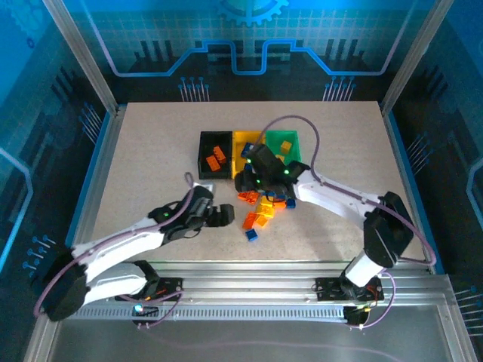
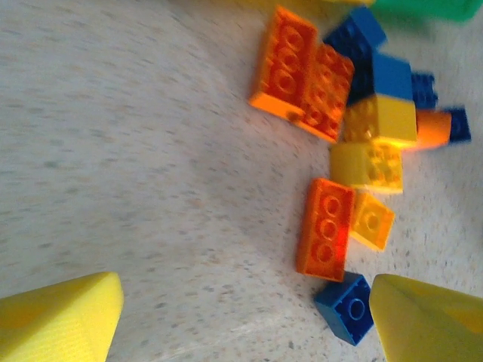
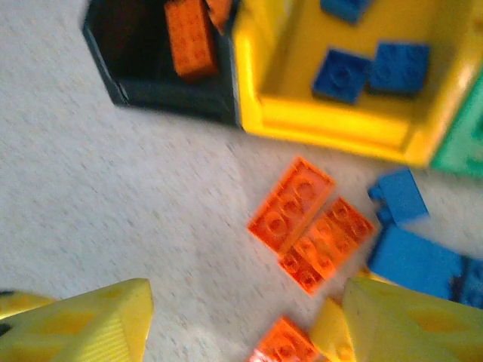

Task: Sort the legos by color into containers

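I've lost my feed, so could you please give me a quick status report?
Left end effector open, right end effector open. Legos piled before containers. Nothing blocking.

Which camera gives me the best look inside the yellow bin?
Right wrist: the yellow bin is close, its floor visible, holding three blue bricks. Top external shows it small, partly behind the right arm.

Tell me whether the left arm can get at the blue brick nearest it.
Probably yes: the left gripper is open just short of the blue brick, with nothing between them. An orange brick beside it may crowd one finger.
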Robot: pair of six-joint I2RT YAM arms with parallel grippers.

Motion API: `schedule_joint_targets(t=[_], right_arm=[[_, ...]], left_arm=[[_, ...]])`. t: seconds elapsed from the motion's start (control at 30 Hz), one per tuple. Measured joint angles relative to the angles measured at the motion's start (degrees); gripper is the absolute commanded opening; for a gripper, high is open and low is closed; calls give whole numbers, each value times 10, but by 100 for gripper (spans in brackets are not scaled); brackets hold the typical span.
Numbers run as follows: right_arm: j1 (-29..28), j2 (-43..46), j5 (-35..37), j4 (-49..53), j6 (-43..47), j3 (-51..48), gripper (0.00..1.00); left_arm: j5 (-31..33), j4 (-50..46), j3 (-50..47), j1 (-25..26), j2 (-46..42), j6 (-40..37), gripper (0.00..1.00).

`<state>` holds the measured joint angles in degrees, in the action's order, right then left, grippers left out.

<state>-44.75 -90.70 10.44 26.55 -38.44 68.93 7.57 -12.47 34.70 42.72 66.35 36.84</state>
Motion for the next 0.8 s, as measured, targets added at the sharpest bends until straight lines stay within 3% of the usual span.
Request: schedule_joint_targets(t=[0.17,0.43,0.7,0.8], right_arm=[[15,73,7,6,-9,-78,70],[49,183,16,4,-19,-140,71],[66,225,16,5,-21,-166,71],[69,233,16,4,-21,-167,71]], left_arm=[[-11,19,57,49,119,-39,92],[-16,25,137,64,276,-86,78],[-5,17,155,67,303,-87,53],[7,16,148,67,303,-83,48]])
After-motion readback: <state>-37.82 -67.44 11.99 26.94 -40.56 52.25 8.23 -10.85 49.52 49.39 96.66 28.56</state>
